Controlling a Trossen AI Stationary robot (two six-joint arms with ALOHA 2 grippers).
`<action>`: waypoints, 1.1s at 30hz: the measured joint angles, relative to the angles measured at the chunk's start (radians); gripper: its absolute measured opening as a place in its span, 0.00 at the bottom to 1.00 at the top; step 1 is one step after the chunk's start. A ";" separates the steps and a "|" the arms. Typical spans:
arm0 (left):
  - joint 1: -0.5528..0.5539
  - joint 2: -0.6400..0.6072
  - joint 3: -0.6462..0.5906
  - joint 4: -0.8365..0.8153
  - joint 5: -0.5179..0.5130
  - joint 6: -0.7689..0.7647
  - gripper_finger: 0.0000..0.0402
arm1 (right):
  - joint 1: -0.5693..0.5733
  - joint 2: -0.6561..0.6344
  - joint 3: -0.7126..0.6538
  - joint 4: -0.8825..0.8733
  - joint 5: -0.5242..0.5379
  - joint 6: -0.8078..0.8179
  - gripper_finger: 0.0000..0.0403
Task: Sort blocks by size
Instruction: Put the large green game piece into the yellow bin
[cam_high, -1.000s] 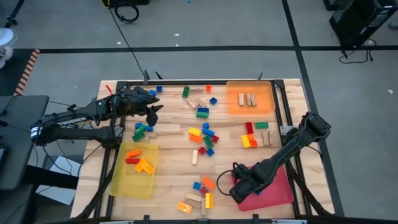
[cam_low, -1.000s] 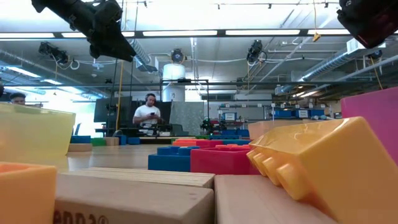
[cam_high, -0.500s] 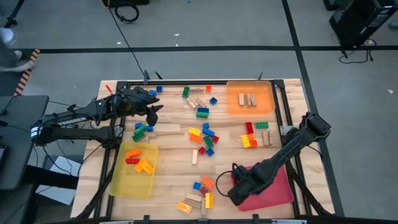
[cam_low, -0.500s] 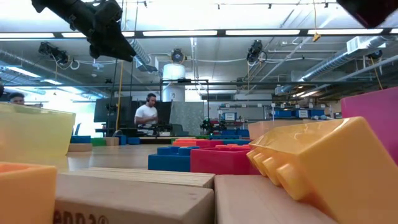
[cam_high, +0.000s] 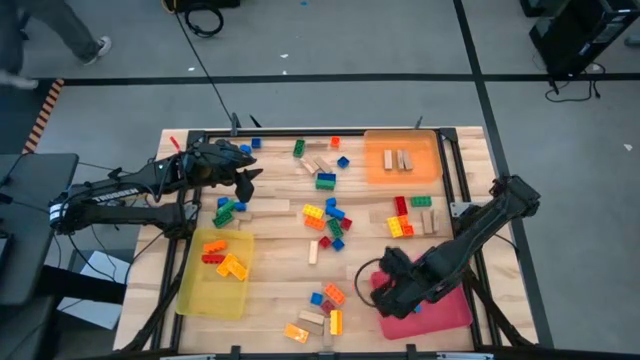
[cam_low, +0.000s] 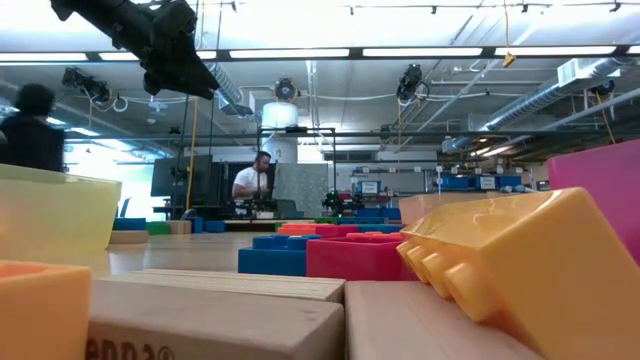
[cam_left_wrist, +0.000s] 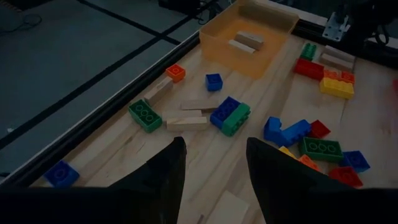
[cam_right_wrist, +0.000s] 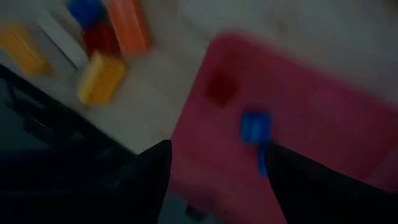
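With open, empty jaws, the right gripper (cam_high: 388, 296) is rising fast from over the red tray (cam_high: 455, 310) at five o'clock, where its blue block (cam_right_wrist: 255, 127) lies on the bottom.

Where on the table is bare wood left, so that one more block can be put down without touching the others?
Bare wood lies between the yellow tray and the lone tan block, and also between the orange tray and the red tray near the right edge. The middle, around the blue and green brick and the loose cluster, is crowded.
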 joint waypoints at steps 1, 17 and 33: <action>0.000 0.000 0.000 0.000 0.009 -0.017 0.44 | -0.003 -0.026 0.000 -0.022 0.046 -0.019 0.66; 0.000 0.054 -0.001 0.097 0.022 -0.066 0.58 | -0.269 -0.503 -0.216 -0.088 0.317 -0.509 0.62; 0.000 0.221 0.001 0.292 0.021 -0.376 0.58 | -0.579 -0.729 -0.672 0.256 0.015 -0.939 0.57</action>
